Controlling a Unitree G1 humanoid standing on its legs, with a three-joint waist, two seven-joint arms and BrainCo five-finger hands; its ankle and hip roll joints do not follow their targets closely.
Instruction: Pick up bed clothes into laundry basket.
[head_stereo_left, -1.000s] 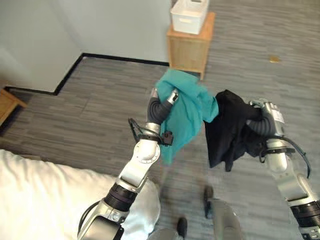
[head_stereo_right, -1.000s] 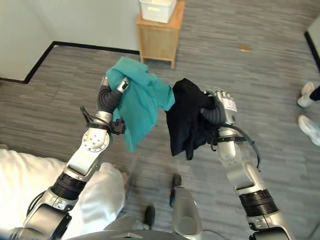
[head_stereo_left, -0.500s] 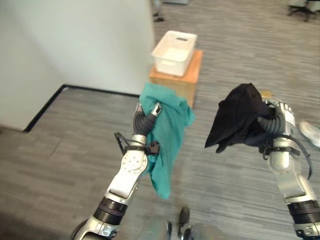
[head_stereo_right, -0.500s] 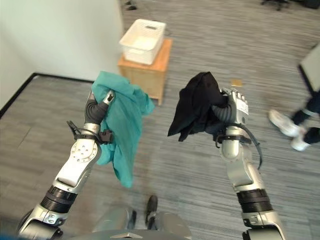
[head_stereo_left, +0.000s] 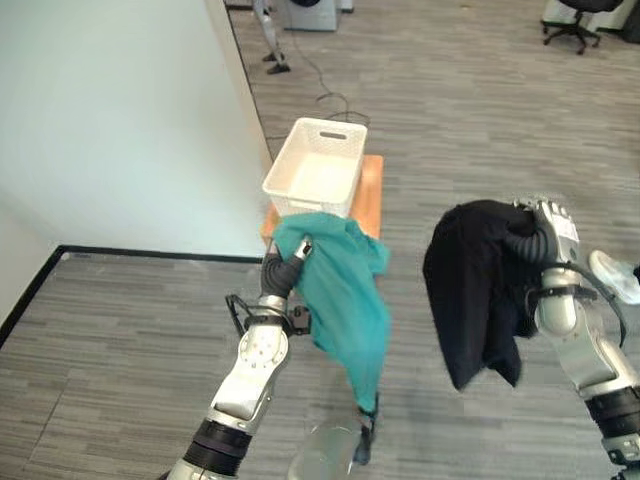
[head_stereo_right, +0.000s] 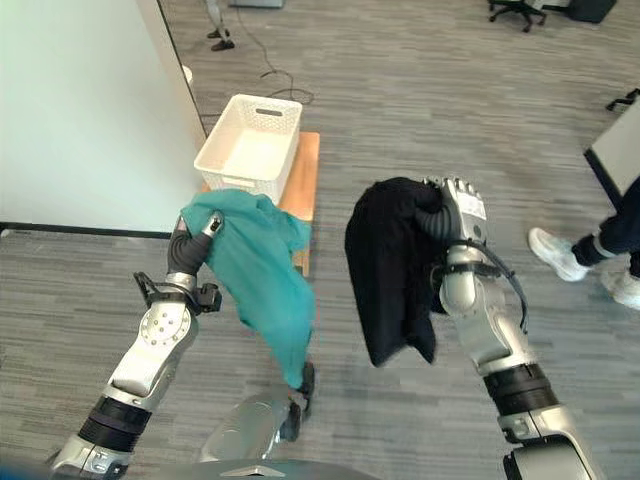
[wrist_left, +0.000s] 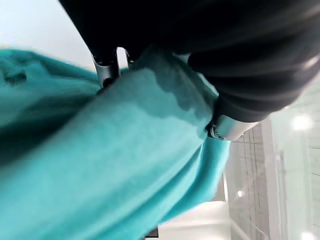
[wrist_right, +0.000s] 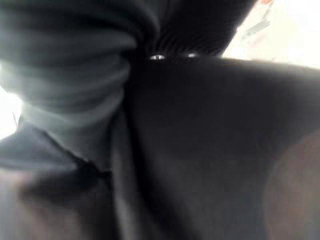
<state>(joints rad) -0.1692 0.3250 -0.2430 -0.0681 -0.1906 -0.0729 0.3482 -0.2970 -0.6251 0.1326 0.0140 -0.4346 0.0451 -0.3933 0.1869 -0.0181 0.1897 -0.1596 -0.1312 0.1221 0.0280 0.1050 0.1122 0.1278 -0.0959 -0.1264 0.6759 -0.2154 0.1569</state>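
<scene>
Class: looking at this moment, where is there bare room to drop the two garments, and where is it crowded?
The white basket on the wooden stand looks empty inside. The stand's strip beside it is narrow. The teal cloth in the left hand crowds its near edge; the black cloth hangs from the right hand.

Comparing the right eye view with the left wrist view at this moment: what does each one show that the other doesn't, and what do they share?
The right eye view alone gives the wider scene: the white laundry basket on a small wooden stand, the right hand holding a black garment that hangs below it, and a person's shoes at the side. The left wrist view alone shows, from very close, the teal cloth pressed against the left hand's dark ribbed cover. Both show that teal garment gripped in the left hand.
</scene>
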